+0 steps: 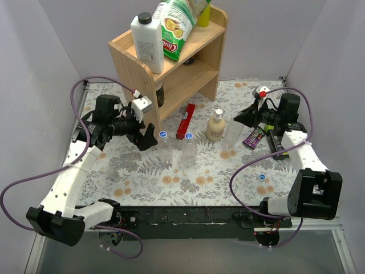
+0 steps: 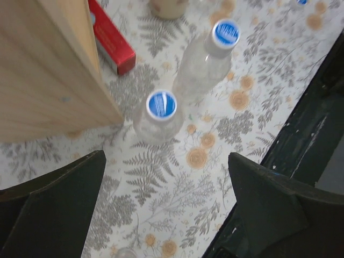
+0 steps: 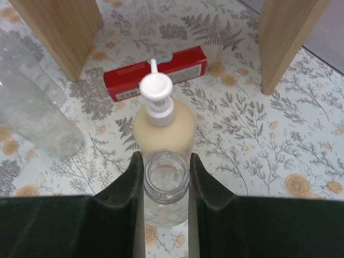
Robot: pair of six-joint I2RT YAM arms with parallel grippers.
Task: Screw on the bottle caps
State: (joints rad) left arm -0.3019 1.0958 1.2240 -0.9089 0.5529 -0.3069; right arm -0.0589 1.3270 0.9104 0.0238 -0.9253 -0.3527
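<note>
From above, my left arm stretches toward the shelf (image 1: 136, 71), with the left hand (image 1: 147, 138) beside two capped bottles (image 1: 164, 147). The right arm reaches in by the soap bottle (image 1: 215, 127), and a loose cap (image 1: 262, 177) lies on the worktop (image 1: 217, 177). At the left wrist, the fingers are spread and hold nothing. At the right wrist, the right hand (image 3: 165, 161) pinches the neck of the uncapped bottle (image 3: 166, 185).

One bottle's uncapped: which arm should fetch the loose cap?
Likely right: the left gripper is open and empty, free to take over the bottle; the right gripper is shut on the bottle, but the cap lies nearer it.
</note>
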